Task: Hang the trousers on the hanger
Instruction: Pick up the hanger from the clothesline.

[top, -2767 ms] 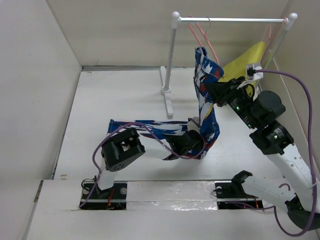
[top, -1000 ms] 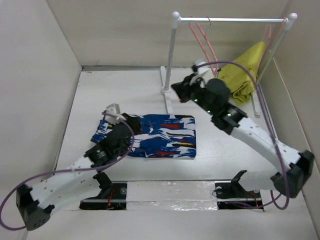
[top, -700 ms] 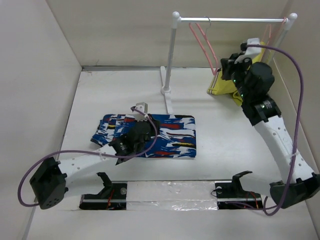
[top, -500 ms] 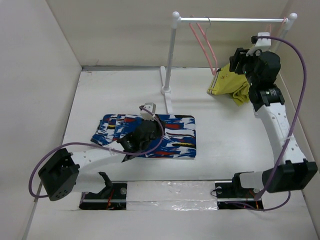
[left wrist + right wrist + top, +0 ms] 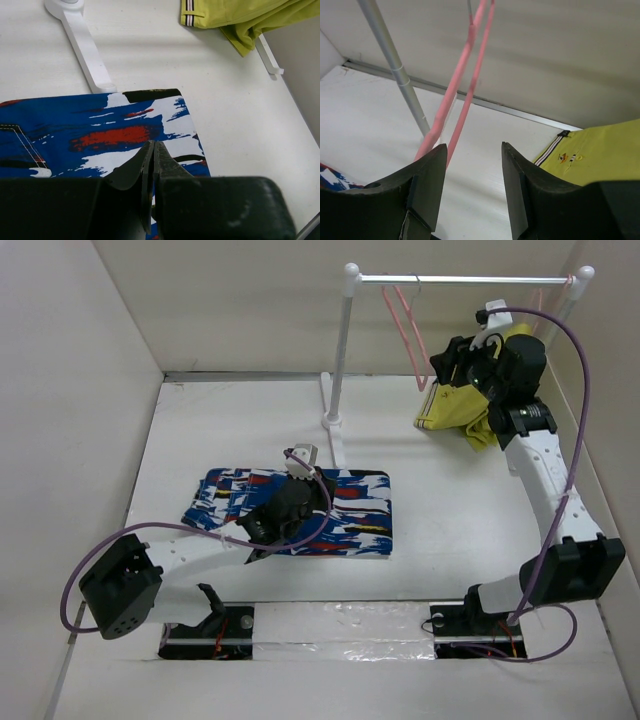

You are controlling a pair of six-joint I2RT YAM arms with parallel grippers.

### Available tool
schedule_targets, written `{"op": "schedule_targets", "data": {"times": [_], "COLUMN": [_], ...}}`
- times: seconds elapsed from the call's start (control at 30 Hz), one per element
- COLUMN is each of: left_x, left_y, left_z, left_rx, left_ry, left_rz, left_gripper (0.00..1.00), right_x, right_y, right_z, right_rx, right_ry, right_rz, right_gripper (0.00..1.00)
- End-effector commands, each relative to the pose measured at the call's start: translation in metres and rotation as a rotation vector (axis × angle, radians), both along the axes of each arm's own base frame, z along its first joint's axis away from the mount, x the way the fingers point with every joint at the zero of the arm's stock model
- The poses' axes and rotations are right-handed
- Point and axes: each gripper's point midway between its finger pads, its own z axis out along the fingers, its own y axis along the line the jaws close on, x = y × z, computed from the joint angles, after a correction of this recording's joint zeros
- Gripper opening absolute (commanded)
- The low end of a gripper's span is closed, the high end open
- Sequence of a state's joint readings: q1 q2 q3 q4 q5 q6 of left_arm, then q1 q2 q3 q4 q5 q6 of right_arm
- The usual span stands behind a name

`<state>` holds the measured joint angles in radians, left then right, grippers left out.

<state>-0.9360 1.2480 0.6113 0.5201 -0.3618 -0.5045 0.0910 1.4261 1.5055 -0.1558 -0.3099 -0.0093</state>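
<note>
Trousers [image 5: 345,508] lie flat on the white table [image 5: 230,420], folded into a wide rectangle, in front of the left post of the clothes rack [image 5: 343,350]. In the left wrist view the far edge of the fabric is just beside the end of the white rack foot [image 5: 85,50]. The left gripper [image 5: 312,498] is low over the middle of the trousers, with its arm stretched across from the left side. Its two fingers [image 5: 172,167] are pressed together, tip against tip, and I see no cloth between them. Whether the tips touch the fabric under them, I cannot tell.

The hanger [image 5: 408,325] hangs by its small metal hook [image 5: 416,281] on the top rail [image 5: 480,280], nearer to the left post, well apart from the trousers and bare. The right gripper [image 5: 448,358] is raised just to the right of it, about at the height of the hanger's lower part. In the right wrist view the jaws are partly open and hold nothing. The two pink arms of the hanger run down toward the finger on the left side of that view [image 5: 427,175]. If this finger touches the hanger is not clear.

The yellow-green garment [image 5: 455,410] hangs at the right end of the rack, close behind the right gripper, and its lower part comes down to the table.
</note>
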Motion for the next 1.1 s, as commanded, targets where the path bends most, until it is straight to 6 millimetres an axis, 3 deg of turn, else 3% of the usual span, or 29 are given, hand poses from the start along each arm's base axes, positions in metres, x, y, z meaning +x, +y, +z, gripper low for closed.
{"op": "schedule_targets", "data": {"times": [0.0, 0.17, 0.2, 0.33, 0.4, 0.53, 0.67, 0.9, 1.07], "left_x": [0.002, 0.001, 0.001, 0.000, 0.000, -0.004, -0.004, -0.006, -0.006], "left_y": [-0.008, -0.006, -0.006, -0.007, -0.008, -0.007, -0.004, 0.003, 0.000], "left_z": [0.025, 0.031, 0.032, 0.035, 0.033, 0.028, 0.027, 0.032, 0.036], "left_rx": [-0.053, -0.064, -0.061, -0.072, -0.061, -0.075, -0.070, -0.078, -0.080], "left_ry": [-0.052, -0.070, -0.072, -0.078, -0.073, -0.054, -0.046, -0.054, -0.059], "left_rz": [-0.019, -0.024, -0.020, -0.030, -0.036, -0.039, -0.030, -0.015, -0.028], "left_gripper": [0.00, 0.00, 0.00, 0.00, 0.02, 0.03, 0.03, 0.04, 0.05], "right_x": [-0.017, -0.031, -0.034, -0.034, -0.025, -0.004, 0.008, 0.012, 0.018], "right_y": [0.004, 0.010, 0.021, 0.047, 0.047, 0.048, 0.049, 0.047, 0.041], "right_z": [0.045, 0.055, 0.054, 0.048, 0.041, 0.023, 0.019, 0.023, 0.010], "right_rx": [0.046, 0.065, 0.068, 0.058, 0.061, 0.066, 0.077, 0.065, 0.048], "right_ry": [-0.137, -0.178, -0.175, -0.139, -0.126, -0.061, -0.051, -0.062, -0.030], "right_rz": [-0.023, -0.026, 0.010, 0.071, 0.044, -0.006, -0.022, -0.090, -0.146], "right_gripper": [0.52, 0.41, 0.44, 0.68, 0.69, 0.66, 0.63, 0.46, 0.38]}}
